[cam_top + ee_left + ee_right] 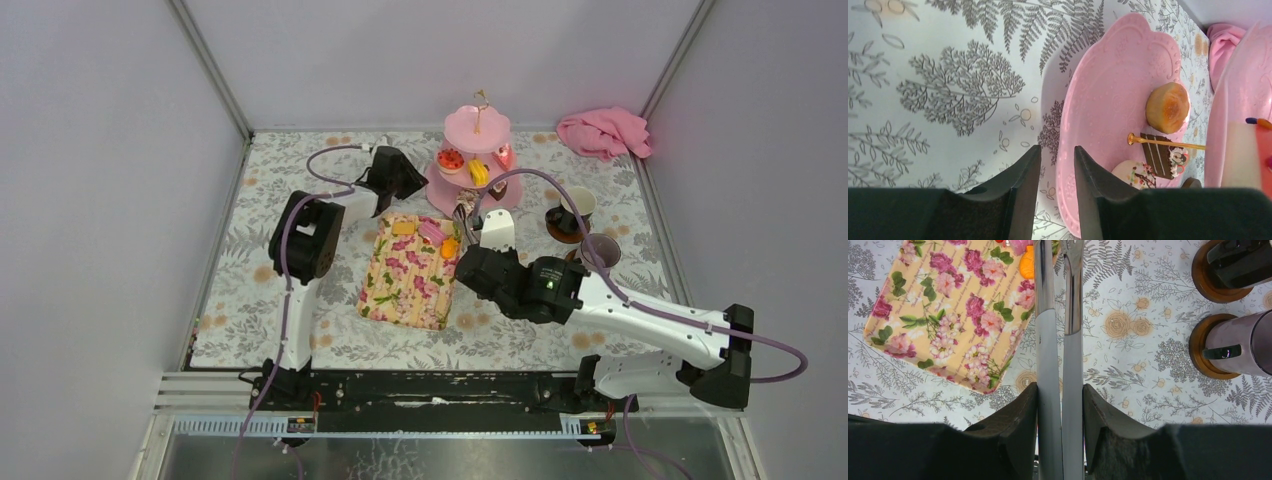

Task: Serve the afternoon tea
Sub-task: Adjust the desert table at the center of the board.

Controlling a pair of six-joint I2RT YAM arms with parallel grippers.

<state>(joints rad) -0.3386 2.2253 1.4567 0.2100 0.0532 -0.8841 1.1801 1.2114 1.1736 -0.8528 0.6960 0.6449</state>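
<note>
- The right gripper (1059,390) is clamping a pair of metal tongs (1045,340), its dark fingers pressing the two smooth, shiny blades nearly together.
- The blades are stretching out over the corner of the floral tray (948,325), a flat rectangle printed with pink roses on yellow. A small orange cake (1027,262) is sitting on that corner, right beside one blade; I cannot tell whether they are touching.
- Off to the other side of the tongs, well apart from them, a glossy grey mug (1243,342) is standing on a round wooden coaster (1198,352). A black mug (1238,260) is standing on its own coaster just beyond.
- Farther out, the left gripper (1057,148) is hanging over the fern-printed tablecloth (948,90), its fingers a narrow gap apart and gripping nothing.
- Just past its fingertips, the pink three-tier stand (1108,90) is showing its scalloped, embossed bottom plate. A golden bun-shaped cake (1168,107) and a layered chocolate slice (1158,155) are resting there, near a thin gold post (1168,144).
- A crumpled pink cloth (603,132) is lying in the far corner.
</note>
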